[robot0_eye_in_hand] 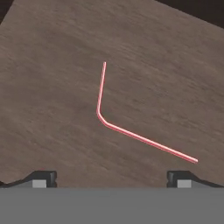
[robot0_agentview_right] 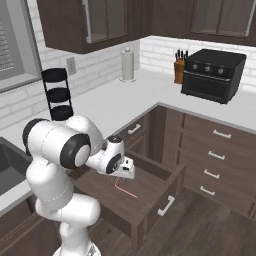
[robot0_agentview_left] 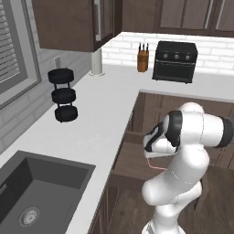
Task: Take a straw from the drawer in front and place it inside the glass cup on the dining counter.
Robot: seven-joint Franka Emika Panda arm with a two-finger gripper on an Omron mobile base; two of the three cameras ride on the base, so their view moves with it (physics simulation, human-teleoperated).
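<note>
Two dark fingertips [robot0_eye_in_hand: 40, 179] stand spread wide, empty, above the thin bent red-pink straw [robot0_eye_in_hand: 131, 133] lying flat on the brown floor of the open dark-brown wooden drawer [robot0_agentview_right: 150, 210]. Risk: descending off-centre, pads straddle the bend and close on nothing, or flick it aside.

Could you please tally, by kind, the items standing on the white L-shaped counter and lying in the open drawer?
Black three-tier rack: 1
Paper towel roll: 1
Knife block: 1
Black toaster oven: 1
Bent red-pink straw, lying in the drawer: 1
Total: 5
</note>
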